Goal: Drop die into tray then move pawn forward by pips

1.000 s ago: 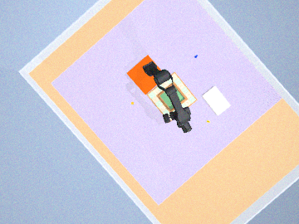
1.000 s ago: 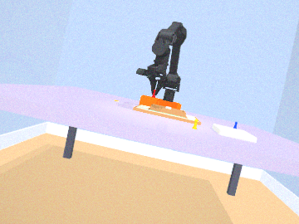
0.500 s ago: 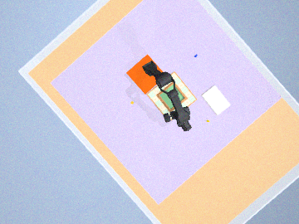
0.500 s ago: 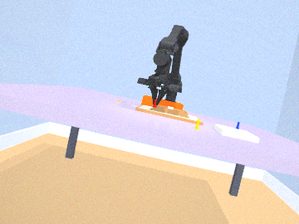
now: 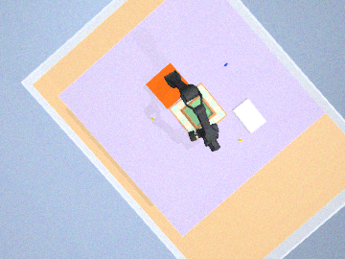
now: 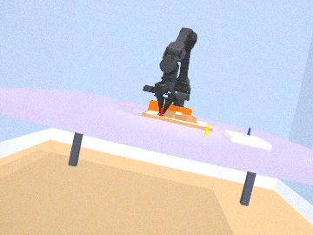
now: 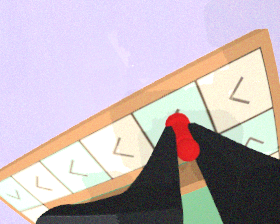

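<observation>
The red pawn point(image 6: 161, 111) point(image 7: 188, 149) is upright or nearly so between the fingertips of my gripper point(image 6: 162, 114) point(image 7: 179, 131), which is shut on it. Its base is over the pale green square beside the cream corner square, at or just above the board point(image 5: 219, 111) point(image 6: 183, 124) point(image 7: 120, 110); contact is unclear. An arrow mark is partly hidden behind the pawn. In the wrist view, the arrows along this side point left. The dice tray point(image 5: 191, 115) point(image 7: 197, 205) is partly behind the arm and fingers. The die is visible as a small white patch in the tray.
An orange block point(image 5: 160, 88) point(image 6: 152, 105) adjoins the board. A white block point(image 5: 249, 116) point(image 6: 248, 139) lies to its right. A yellow piece point(image 5: 240, 140) point(image 6: 207, 130), a blue piece point(image 5: 226, 64) point(image 6: 249, 131) and another small yellow piece point(image 5: 152, 119) point(image 6: 124, 105) stand around it.
</observation>
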`<state>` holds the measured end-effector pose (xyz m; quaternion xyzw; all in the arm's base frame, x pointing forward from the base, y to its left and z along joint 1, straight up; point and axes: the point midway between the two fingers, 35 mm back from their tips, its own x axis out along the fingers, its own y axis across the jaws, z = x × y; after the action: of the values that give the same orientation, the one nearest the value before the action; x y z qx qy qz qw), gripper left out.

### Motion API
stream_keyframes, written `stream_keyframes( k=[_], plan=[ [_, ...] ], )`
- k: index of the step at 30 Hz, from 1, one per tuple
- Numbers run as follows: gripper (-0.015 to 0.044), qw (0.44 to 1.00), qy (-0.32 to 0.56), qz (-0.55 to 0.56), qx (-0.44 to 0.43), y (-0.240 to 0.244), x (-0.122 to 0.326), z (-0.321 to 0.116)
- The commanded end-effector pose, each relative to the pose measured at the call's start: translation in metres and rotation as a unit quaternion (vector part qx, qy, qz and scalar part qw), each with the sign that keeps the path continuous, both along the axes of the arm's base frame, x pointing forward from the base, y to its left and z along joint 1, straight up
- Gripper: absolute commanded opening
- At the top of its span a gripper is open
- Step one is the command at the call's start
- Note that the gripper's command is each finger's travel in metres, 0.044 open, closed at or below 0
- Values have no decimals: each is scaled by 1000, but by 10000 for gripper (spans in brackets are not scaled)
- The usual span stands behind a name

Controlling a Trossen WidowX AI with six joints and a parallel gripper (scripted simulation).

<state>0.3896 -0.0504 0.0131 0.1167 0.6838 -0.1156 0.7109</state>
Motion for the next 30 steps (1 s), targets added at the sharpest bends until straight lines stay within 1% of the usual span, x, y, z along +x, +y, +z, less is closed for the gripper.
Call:
stream_keyframes(
  k=[1,9,13,16,18,20,25,30],
  plan=[
    [53,1000,-1,0,0,0,0,1],
    [263,1000,-1,0,0,0,0,4],
    [368,1000,1,-3,1,0,-1,48],
    [440,1000,2,-3,1,0,-1,51],
    [440,1000,2,-1,1,1,-3,52],
    [440,1000,2,12,1,8,-16,63],
    [440,998,4,64,0,31,-72,98],
    [440,993,7,117,-1,48,-132,118]
  ],
)
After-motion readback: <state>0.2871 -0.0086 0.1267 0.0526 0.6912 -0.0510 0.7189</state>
